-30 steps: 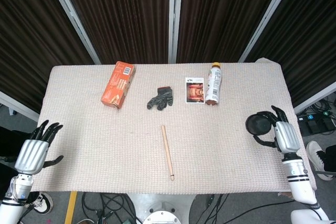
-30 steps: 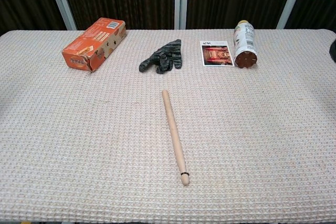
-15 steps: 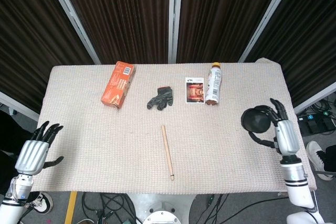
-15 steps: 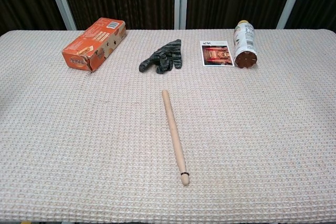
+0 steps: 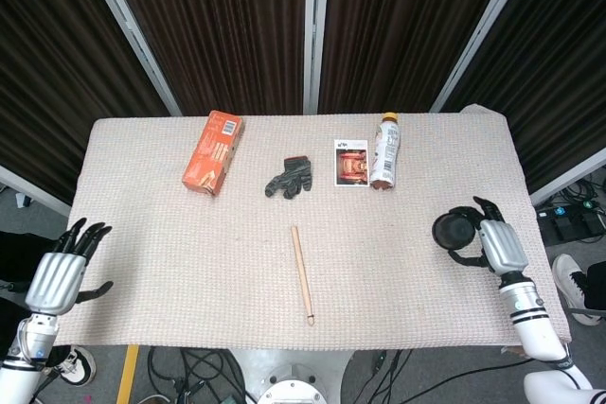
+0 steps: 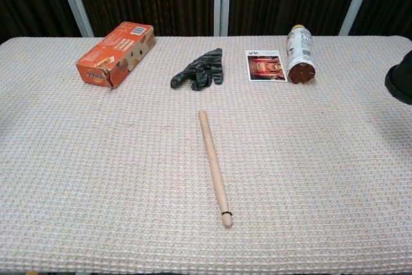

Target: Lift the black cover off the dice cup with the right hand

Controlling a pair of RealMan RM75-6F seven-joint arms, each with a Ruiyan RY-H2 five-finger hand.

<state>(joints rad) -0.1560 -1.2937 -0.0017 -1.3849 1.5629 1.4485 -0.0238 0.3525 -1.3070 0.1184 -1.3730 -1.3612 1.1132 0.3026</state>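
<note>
At the table's right edge my right hand (image 5: 499,247) grips a round black cover (image 5: 452,230), its fingers wrapped round the cover's right side. In the chest view that cover shows as a dark shape (image 6: 400,78) cut by the right border, held above the cloth. I cannot make out a separate cup body beneath it. My left hand (image 5: 59,274) hovers off the front left corner of the table, fingers spread and holding nothing.
On the woven cloth (image 5: 170,262) lie an orange box (image 5: 213,152), a dark glove (image 5: 290,177), a picture card (image 5: 351,162), a tipped white bottle (image 5: 385,150) and a wooden stick (image 5: 301,273) at the centre front.
My right hand has carried the black cover a little leftward over the table, so it now enters the chest view's right edge. My left hand has barely moved.
</note>
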